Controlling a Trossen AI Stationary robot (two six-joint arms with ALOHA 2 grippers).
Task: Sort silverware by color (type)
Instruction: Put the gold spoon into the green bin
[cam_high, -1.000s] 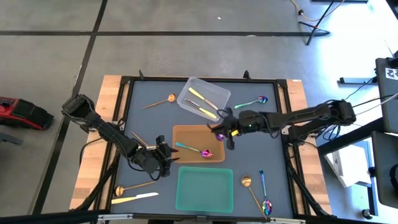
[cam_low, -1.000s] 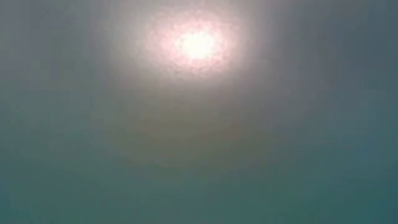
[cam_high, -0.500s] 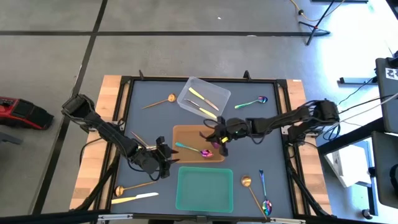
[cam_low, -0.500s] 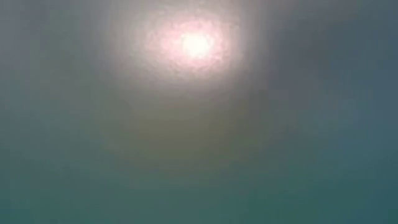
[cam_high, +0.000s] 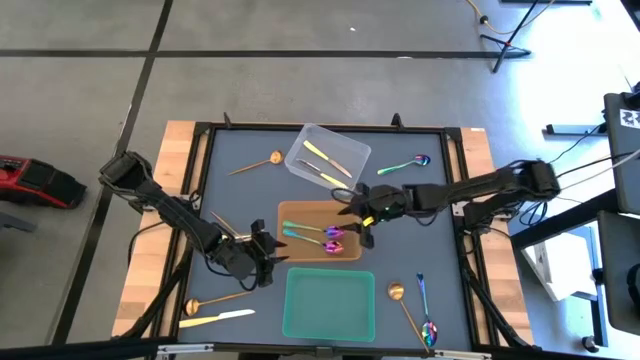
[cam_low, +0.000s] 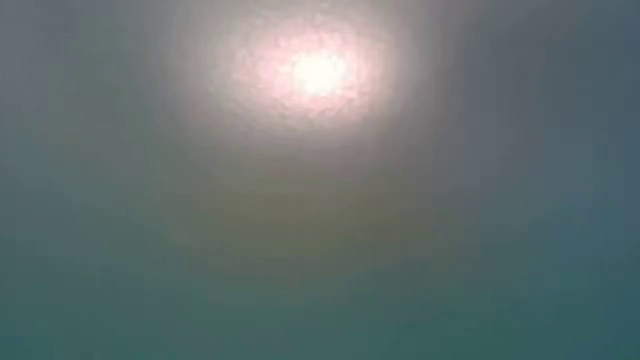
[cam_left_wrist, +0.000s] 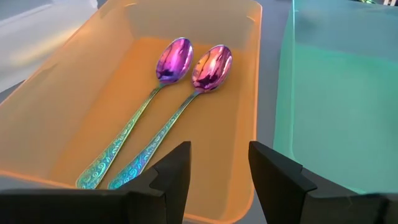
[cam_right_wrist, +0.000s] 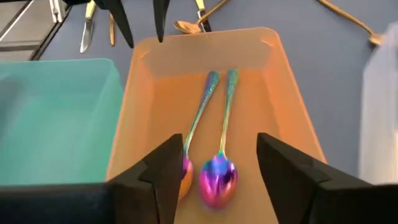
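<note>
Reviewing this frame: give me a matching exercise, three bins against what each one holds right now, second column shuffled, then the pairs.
Things:
1. orange bin
2. green bin
3. clear bin

Contents:
A. nothing visible inside
B. pale yellow-gold knives
C. two rainbow spoons lying side by side

Pairs: 1-C, 2-A, 3-B

The right hand hovers open over the orange bin's right end, above the spoons' bowls; the left hand, open, sits just left of the same bin.
</note>
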